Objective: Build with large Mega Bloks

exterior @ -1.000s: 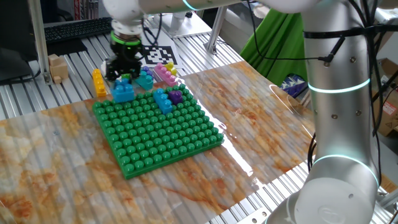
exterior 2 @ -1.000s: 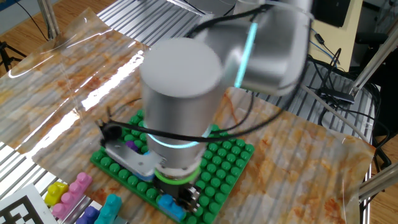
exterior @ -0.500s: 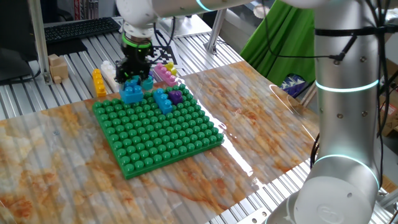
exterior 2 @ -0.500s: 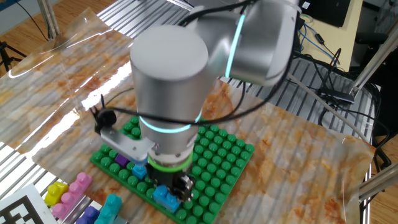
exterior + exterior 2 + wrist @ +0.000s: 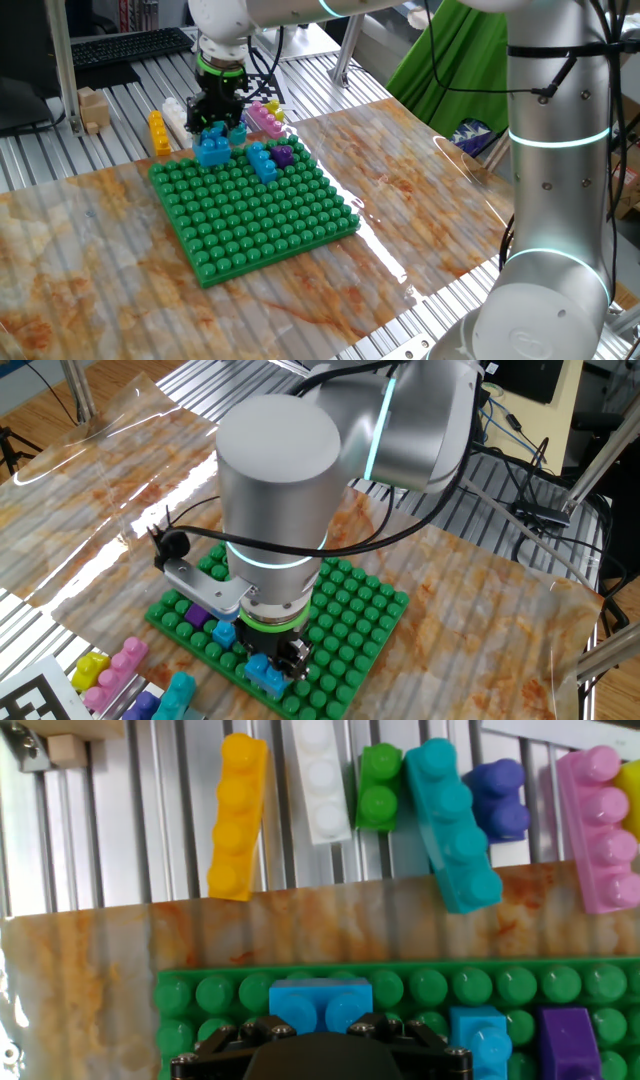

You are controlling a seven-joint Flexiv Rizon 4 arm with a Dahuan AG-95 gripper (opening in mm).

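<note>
A blue Mega Blok (image 5: 320,1003) sits on the far row of studs of the green baseplate (image 5: 260,215). My gripper (image 5: 213,135) is shut on it, a black finger on either side. On the plate to its right stand a lighter blue brick (image 5: 478,1035) and a purple brick (image 5: 567,1040). Loose bricks lie beyond the plate on the metal slats: yellow (image 5: 237,815), white (image 5: 322,780), green (image 5: 379,786), teal (image 5: 452,825), dark blue (image 5: 500,800) and pink (image 5: 598,825). In the other fixed view the arm hides much of the plate (image 5: 370,610).
A small wooden block (image 5: 92,108) and a printed marker sheet (image 5: 258,90) lie on the slats behind the bricks. The arm's thick base column (image 5: 550,200) stands at the right, with a green cloth (image 5: 440,60) behind it.
The gripper carried the blue brick a little to the right along the plate's far edge. Over the last half second nothing has moved.
</note>
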